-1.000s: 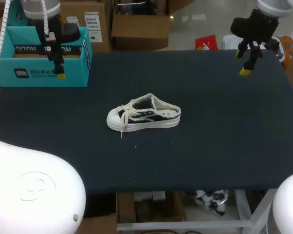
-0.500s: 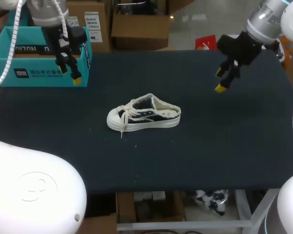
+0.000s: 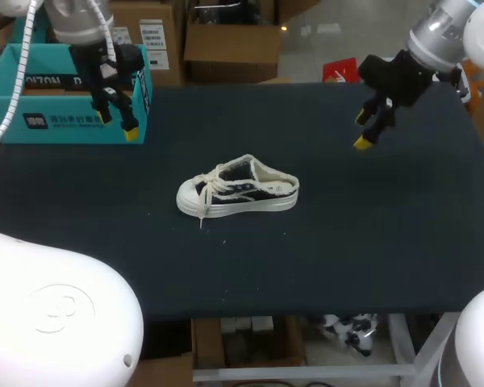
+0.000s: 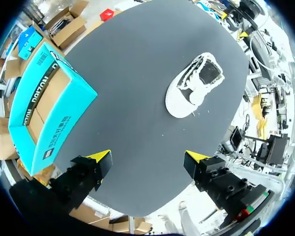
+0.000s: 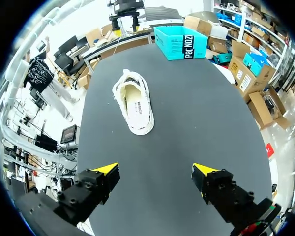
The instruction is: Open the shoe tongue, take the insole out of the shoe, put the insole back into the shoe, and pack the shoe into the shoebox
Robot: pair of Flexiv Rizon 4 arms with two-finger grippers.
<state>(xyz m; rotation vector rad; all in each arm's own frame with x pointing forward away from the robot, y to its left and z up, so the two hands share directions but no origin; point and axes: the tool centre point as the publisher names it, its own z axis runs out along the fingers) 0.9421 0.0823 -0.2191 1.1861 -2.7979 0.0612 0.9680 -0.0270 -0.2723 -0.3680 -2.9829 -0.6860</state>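
Broad dark matte table (image 3: 371,242), evenly lit overhead

A dark table (image 3: 371,250) carries a few tiny pale specks (image 3: 224,240).

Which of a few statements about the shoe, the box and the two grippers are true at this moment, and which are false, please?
1. The shoe lies on the table, and neither gripper touches it. True.
2. The left gripper is shut on a shoelace. False: it is open and empty, near the shoebox.
3. The shoebox is open at the top and sits at the table's far left corner. True.
4. The insole lies on the table beside the shoe. False: the right wrist view shows it inside the shoe.
5. The right gripper is open, with nothing between its fingers. True.
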